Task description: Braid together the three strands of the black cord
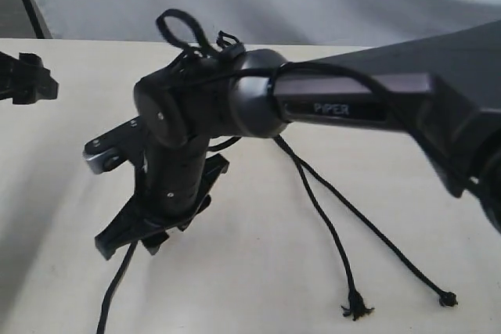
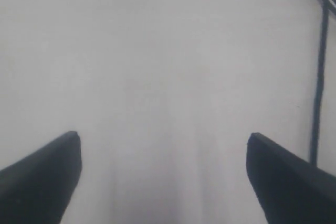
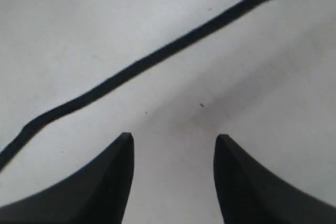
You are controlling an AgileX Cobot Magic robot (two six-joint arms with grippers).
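Up close, the right gripper (image 3: 173,137) has its two dark fingers (image 3: 100,187) parted by a moderate gap, with only bare table (image 3: 262,129) between them and nothing held; one strand (image 3: 157,56) of the black cord (image 3: 94,92) runs slantwise across the table just beyond the fingertips, not touching them; the left gripper (image 2: 164,135) is spread wide, its fingers (image 2: 42,177) far apart and empty over the pale surface, and another strand (image 2: 317,77) runs along one side, clear of both fingers; in the exterior view the right arm (image 1: 352,103) reaches across the middle, its gripper pointing down at the table left of centre, while the left gripper sits at the far left edge, well apart from the cord; the short loops (image 1: 182,13) show just behind the arm's wrist joint; two strands come out from under the arm and trail towards the near right, one ending in a frayed tip (image 1: 356,304), the other in a small knot (image 1: 448,299); a third strand (image 1: 113,295) runs from beneath the right gripper to the near edge; the visible lengths lie loose and unplaited.
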